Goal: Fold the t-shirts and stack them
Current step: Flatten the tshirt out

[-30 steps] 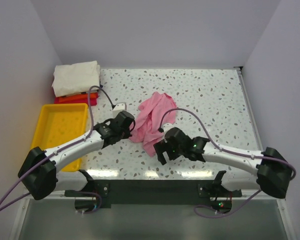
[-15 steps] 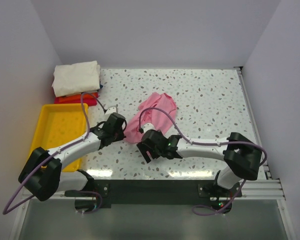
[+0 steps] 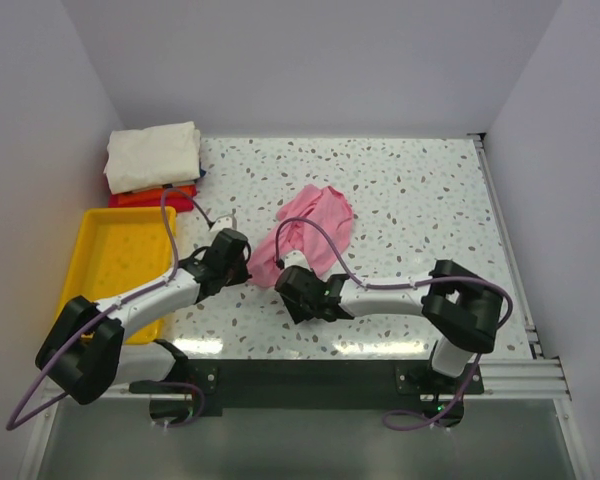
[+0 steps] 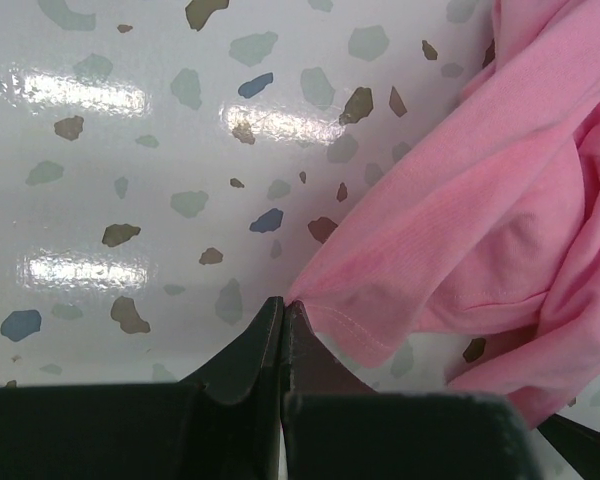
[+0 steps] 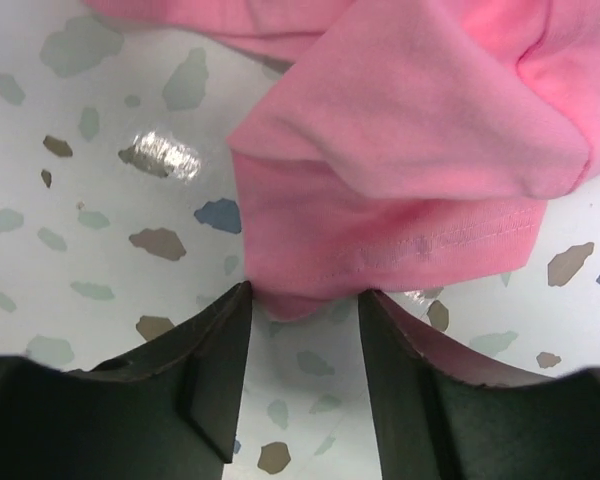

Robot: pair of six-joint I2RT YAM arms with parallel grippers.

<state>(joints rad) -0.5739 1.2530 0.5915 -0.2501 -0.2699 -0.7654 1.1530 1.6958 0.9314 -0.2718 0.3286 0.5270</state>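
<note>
The pink t-shirt (image 3: pixel 315 225) lies crumpled and unfolded on the speckled bench (image 3: pixel 420 190), near the middle. It is between the two arms and just ahead of them.

**Handling properties (judged)**
- The pink t-shirt is light, thin knit cloth and fully limp. It will not hold a shape and will drape from any held point.
- It carries no breakage risk. The risk is slip, or catching two layers where only one is wanted.
- The stitched hem is the firmest place to take hold. Two separate hem corners allow the cloth to be spread flat.

**End effector state**
- Left end effector (image 4: pixel 283 310): clenched. The jaws meet at the tips, and a corner of the hem runs into them, so it appears to be pinching that corner.
- Right end effector (image 5: pixel 305 300): released. The jaws stand apart on either side of a folded hem edge. The cloth reaches the gap, but the jaws have not closed on it.

**Containers and stack**
- Yellow tray (image 3: pixel 120 260): sits at the left edge of the bench. No garment shows in it. The left arm crosses its near corner.
- Folded stack: sits at the far left corner, behind the tray. A cream-white t-shirt (image 3: pixel 152 155) is on top. The orange and red t-shirts (image 3: pixel 150 197) show as thin edges beneath it.
</note>
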